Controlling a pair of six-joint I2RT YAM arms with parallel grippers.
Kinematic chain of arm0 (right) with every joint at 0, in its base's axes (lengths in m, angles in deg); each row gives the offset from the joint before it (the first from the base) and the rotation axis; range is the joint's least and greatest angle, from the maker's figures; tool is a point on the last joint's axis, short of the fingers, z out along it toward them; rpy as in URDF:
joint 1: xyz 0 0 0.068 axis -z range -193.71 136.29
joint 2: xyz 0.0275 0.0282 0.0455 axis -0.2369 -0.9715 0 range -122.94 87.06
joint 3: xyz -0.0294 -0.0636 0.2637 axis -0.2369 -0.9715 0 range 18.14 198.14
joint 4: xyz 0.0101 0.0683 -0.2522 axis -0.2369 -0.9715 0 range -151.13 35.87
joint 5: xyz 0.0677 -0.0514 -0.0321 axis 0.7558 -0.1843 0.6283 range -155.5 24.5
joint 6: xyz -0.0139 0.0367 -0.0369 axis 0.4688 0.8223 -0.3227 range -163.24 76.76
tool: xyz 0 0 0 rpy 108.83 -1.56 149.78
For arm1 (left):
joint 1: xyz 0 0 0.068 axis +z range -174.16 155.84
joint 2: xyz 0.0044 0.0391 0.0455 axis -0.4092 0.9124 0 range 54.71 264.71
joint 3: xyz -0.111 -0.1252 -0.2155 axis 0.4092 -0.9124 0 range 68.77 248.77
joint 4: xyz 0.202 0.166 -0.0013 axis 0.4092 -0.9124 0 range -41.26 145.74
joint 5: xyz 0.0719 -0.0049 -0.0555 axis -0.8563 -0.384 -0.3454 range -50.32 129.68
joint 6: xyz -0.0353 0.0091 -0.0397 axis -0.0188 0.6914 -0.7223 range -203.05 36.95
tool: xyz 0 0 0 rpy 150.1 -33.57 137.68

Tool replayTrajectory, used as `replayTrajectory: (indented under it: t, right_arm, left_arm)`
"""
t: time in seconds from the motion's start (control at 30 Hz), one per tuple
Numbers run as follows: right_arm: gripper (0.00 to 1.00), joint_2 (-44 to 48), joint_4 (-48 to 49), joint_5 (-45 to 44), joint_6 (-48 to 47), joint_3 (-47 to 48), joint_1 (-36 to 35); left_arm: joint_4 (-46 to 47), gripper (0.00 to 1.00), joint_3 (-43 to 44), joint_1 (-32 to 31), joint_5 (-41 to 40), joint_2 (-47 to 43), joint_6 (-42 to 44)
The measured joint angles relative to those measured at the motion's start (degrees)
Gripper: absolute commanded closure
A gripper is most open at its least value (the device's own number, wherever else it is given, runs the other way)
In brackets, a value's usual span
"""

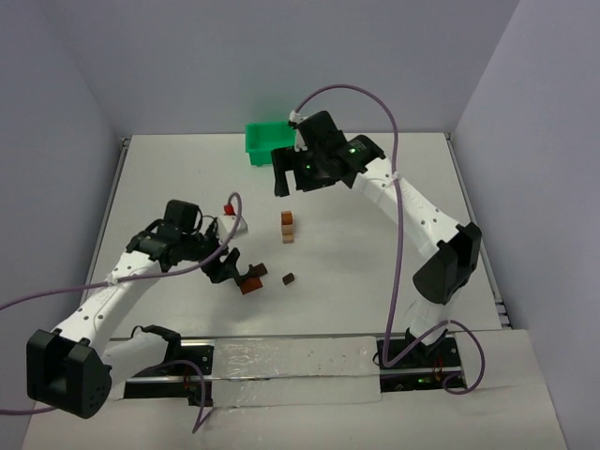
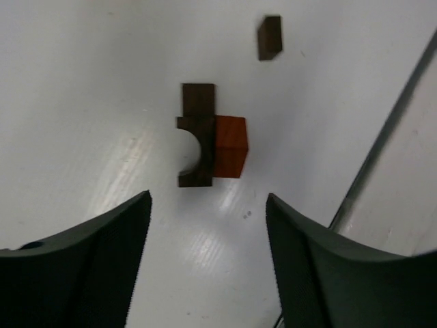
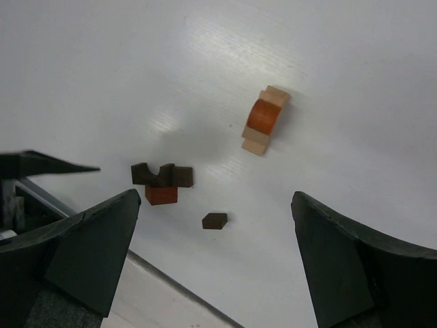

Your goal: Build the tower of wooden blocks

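The wood block tower (image 1: 288,227) is a short stack of light tan and reddish-brown blocks in the middle of the table; it also shows in the right wrist view (image 3: 265,119). A dark brown arch piece (image 2: 196,147) lies flat with a dark cube (image 2: 198,99) at its end and a reddish-brown cube (image 2: 230,145) against its side. A small dark block (image 2: 270,37) lies apart. My left gripper (image 1: 234,270) is open and empty, just left of the arch group (image 1: 251,279). My right gripper (image 1: 289,183) is open and empty, high above and behind the tower.
A green plastic bin (image 1: 267,141) stands at the back of the table behind the right gripper. A small red part sits on the left arm's wrist. The table's front edge strip (image 2: 382,147) runs in front of the arch group.
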Motion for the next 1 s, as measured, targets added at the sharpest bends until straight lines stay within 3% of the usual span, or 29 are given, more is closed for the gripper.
replayTrajectory:
  t: [0.07, 0.2, 0.5, 1.0]
  right_arm:
    - [0.00, 2.5, 0.9, 0.5, -0.8, -2.4, 2.4]
    - [0.00, 6.7, 2.0, 0.8, -1.6, -7.5, 6.9]
    - [0.00, 11.7, 2.6, 1.0, -2.4, -12.6, 9.7]
    - [0.01, 12.8, 2.6, 3.1, -2.7, -12.6, 9.9]
  left_arm:
    - [-0.9, 0.46, -0.5, -3.8, -2.2, 0.4, 1.0]
    - [-0.5, 0.54, -0.3, -8.2, -6.6, 3.7, 2.0]
    - [2.2, 0.60, 0.9, -13.3, -13.0, 15.6, 2.1]
    - [4.7, 0.67, 3.7, -15.0, -16.2, 21.1, 2.6]
